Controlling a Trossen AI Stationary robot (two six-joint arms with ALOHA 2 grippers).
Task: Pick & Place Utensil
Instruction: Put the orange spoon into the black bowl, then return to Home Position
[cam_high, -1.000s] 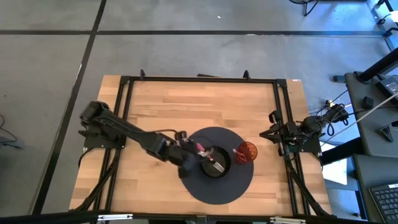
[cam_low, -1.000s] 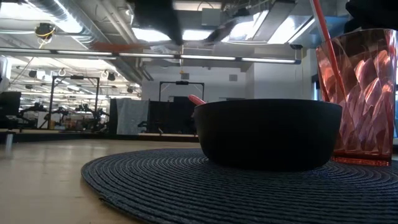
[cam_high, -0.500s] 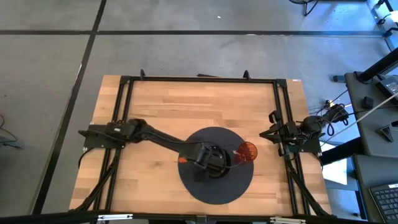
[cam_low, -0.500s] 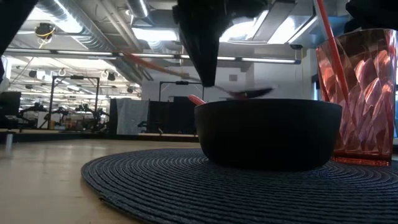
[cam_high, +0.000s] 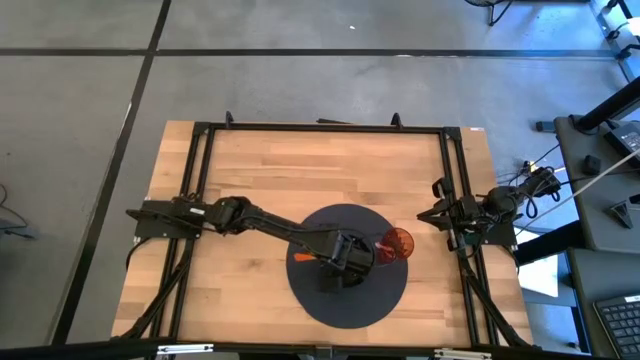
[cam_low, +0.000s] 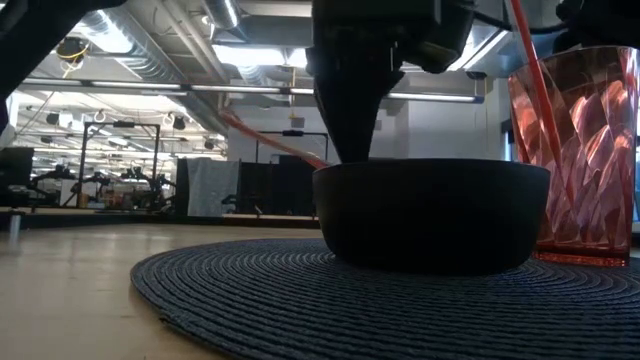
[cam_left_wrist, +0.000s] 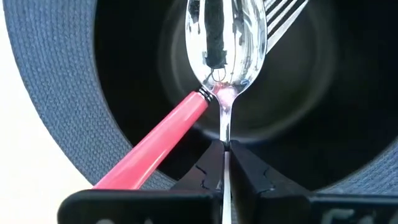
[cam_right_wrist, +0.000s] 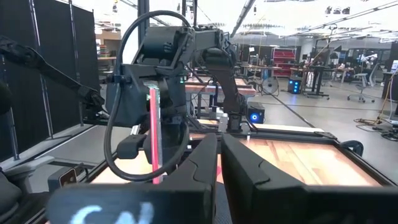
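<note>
On a light butcher-block wooden table (cam_high: 260, 175) edged by a black metal frame (cam_high: 200, 135), grey concrete floor all round. Low view looks across the tabletop into an open workshop: exposed ducts, strip lights, dark racks far back.

Centre-right of the table: round dark woven placemat (cam_high: 385, 295), ribbed weave clear in the low view. On it a matte black bowl (cam_low: 430, 215), smooth and round-walled. Just beside the bowl on its right, still on the mat, a faceted translucent red cup (cam_low: 580, 150) with a red straw-like stick (cam_low: 525, 60) leaning out of it.

Left gripper (cam_left_wrist: 222, 149) hangs directly over the bowl, its arm stretched diagonally across the table from the left mount. Fingers (cam_left_wrist: 249, 171) clamped tight on the thin metal neck of a spoon (cam_left_wrist: 224, 43); the shiny, mirror-bright spoon head sits down inside the bowl. A pink plastic handle (cam_left_wrist: 155, 146) slants up over the bowl rim from a second utensil, its metal end touching the spoon neck. Fork tines (cam_left_wrist: 283, 9) show deeper in the bowl. The arm's body blocks most of the bowl in the high view.

Right gripper (cam_right_wrist: 219, 162) is parked at the table's right edge, fingers pressed together, holding nothing, well apart from the mat.
</note>
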